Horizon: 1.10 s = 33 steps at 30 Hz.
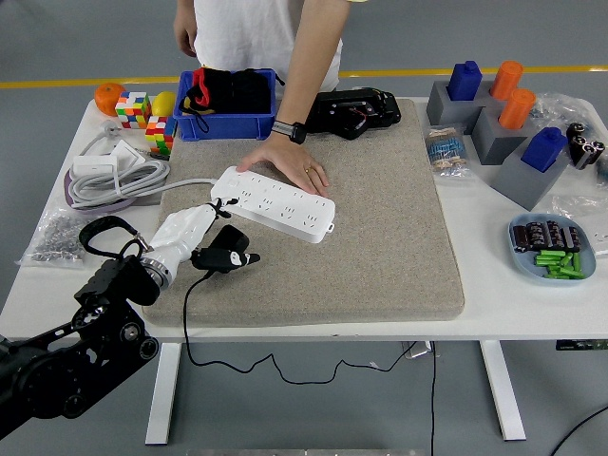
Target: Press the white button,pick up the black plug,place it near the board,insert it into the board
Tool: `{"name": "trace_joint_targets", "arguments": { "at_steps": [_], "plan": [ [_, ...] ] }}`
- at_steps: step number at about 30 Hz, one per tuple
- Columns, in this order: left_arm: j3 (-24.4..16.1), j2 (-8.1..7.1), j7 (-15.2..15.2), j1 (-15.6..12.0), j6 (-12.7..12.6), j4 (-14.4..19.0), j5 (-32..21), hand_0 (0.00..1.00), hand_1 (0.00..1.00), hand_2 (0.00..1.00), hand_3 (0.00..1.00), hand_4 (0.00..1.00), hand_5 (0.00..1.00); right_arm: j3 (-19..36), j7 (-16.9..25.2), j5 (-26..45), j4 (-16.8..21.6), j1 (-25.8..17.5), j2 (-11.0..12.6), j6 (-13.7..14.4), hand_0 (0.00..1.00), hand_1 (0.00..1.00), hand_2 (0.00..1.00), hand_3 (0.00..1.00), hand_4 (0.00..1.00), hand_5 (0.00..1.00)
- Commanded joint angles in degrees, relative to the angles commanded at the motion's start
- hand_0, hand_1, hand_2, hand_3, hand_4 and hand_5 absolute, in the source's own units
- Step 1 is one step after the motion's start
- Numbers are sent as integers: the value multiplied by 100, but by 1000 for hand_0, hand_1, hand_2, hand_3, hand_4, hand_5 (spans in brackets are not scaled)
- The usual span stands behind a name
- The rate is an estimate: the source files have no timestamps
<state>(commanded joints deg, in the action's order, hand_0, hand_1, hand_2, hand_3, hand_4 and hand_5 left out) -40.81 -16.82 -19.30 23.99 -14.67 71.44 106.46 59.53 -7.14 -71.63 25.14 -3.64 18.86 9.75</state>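
Head view: the left hand (pixel 201 239) closes its fingers around the black plug (pixel 224 249) on the tan mat (pixel 380 228), just beside the white power strip (pixel 277 202), which a person's hand (pixel 291 161) steadies from the far side.

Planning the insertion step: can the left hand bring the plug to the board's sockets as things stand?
Probably yes. The left hand grips the plug just in front of the board, with bare mat between them. The person's hand rests on the board's far edge, leaving most sockets uncovered.
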Motion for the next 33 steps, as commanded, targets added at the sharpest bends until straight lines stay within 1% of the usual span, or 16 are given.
{"name": "trace_joint_targets", "arguments": {
  "at_steps": [1,2,7,8,13,14,17,19,20,25,26,30,31,32,33],
  "plan": [
    [10,-1,-3,2,0,-9,7,459,681,687,862,998,407,1,0,1,1,1,0,0,687,613,607,564,627,218],
    [28,-4,1,-1,-13,-19,14,354,592,607,819,998,297,4,0,-5,3,1,-2,1,688,613,607,564,626,219],
    [73,-18,-7,4,-64,-61,37,354,592,607,819,998,297,0,4,-4,6,6,-5,4,688,613,607,564,626,219],
    [74,-23,-3,8,-80,-64,36,313,515,531,733,987,84,0,6,-1,8,7,-5,5,688,613,607,564,627,219],
    [61,-29,45,29,-192,-87,22,313,515,531,733,987,84,-7,13,-3,6,6,-2,11,688,613,607,564,627,219],
    [61,-27,67,32,-223,-99,-20,255,419,453,601,923,2,-9,12,-7,6,7,-2,11,687,613,607,564,627,217],
    [60,-23,149,28,-345,-133,-151,255,419,453,601,923,2,-12,13,-21,9,7,-4,11,687,613,607,564,627,217],
    [64,-20,150,42,-372,-150,-143,255,419,453,601,923,2,-17,15,-23,8,12,-4,11,687,613,607,564,627,217],
    [66,-19,149,48,-380,-157,-140,207,301,345,539,693,2,-16,15,-23,7,14,-4,11,687,613,607,563,626,218],
    [71,-38,236,125,-483,-157,-178,207,301,345,539,693,2,-3,30,-23,6,20,-3,21,687,613,607,563,626,218],
    [70,-41,250,149,-496,-146,-196,214,264,292,455,566,2,-2,31,-24,5,22,-1,21,687,611,607,562,626,218],
    [10,-8,325,282,-570,-142,-276,214,264,292,455,566,2,1,40,-19,5,24,4,26,687,611,607,562,626,218],
    [-41,21,338,359,-586,-156,-283,214,264,292,455,566,2,-4,43,-15,5,26,4,27,687,611,607,562,626,218],
    [-73,45,342,414,-595,-174,-293,208,250,268,424,530,2,-6,44,-14,6,27,2,27,686,612,606,562,626,217],
    [-102,68,347,464,-603,-195,-300,208,250,268,424,530,2,-9,45,-13,7,29,2,28,686,612,606,562,626,217]
  ]
}}
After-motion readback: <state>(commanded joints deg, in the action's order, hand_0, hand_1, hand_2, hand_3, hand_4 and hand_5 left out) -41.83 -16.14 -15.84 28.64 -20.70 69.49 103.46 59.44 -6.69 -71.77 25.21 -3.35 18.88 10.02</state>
